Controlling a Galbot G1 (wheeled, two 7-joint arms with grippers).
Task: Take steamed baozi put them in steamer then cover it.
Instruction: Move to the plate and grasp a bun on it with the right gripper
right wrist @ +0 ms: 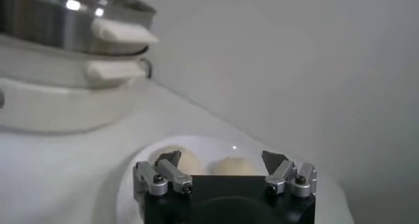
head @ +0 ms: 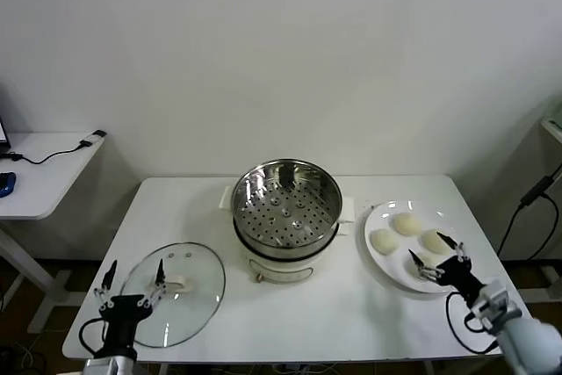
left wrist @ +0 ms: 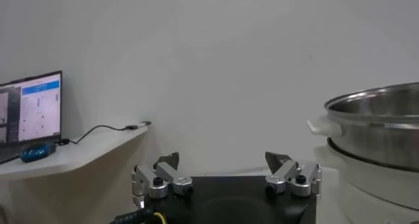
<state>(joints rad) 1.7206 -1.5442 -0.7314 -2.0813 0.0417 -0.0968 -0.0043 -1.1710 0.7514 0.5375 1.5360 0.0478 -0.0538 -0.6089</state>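
The steamer (head: 285, 204), a shiny perforated steel basket on a white pot base, stands empty at mid-table; its side shows in the left wrist view (left wrist: 380, 124) and the right wrist view (right wrist: 59, 16). The cover (head: 189, 261), a clear glass lid with a white handle, lies flat at the front left. My left gripper (head: 136, 268) (left wrist: 222, 158) hovers open over it, holding nothing. On the right, three steamed baozi (head: 407, 223) show plainly on a white plate (head: 391, 261). My right gripper (head: 428, 248) (right wrist: 222, 156) is open just above the plate's near side, with two baozi (right wrist: 229, 165) ahead of its fingers.
A white side table (head: 44, 173) stands off to the left with a laptop (left wrist: 33, 111), a blue mouse (head: 7, 183) and a cable. A black cable (head: 527, 208) hangs at the far right. A plain wall backs the table.
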